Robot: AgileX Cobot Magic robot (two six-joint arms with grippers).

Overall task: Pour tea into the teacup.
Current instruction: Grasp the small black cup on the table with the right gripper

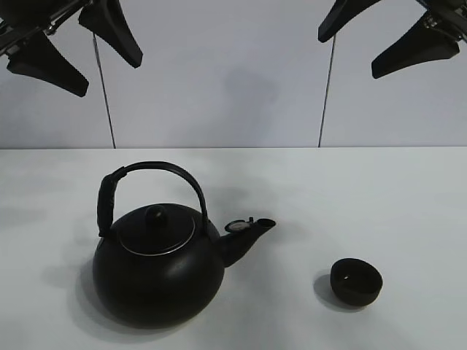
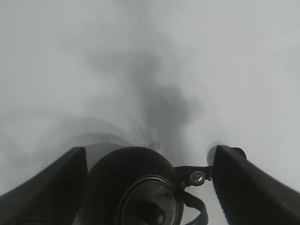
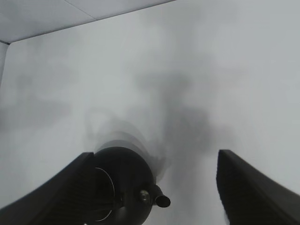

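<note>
Exterior high view: teacup (image 1: 356, 281) on tabletop (image 1: 408, 204), well apart from kettle (image 1: 157, 270) spout.
Left end effector (image 1: 76, 47): high, jaws apart, empty.
Right end effector (image 1: 383, 33): high, jaws apart, empty.
Grasp advice: clamp handle (image 1: 157, 169) crown, centred.

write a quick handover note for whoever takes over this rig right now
Left pincer: open, empty, raised above the table.
Right pincer: open, empty, also raised.
Kettle: upright on the left, lid on, spout toward the teacup, which stands apart on its right.
Done: nothing; kettle not gripped.
To do: grip the handle, lift, tip the spout over the teacup.
</note>
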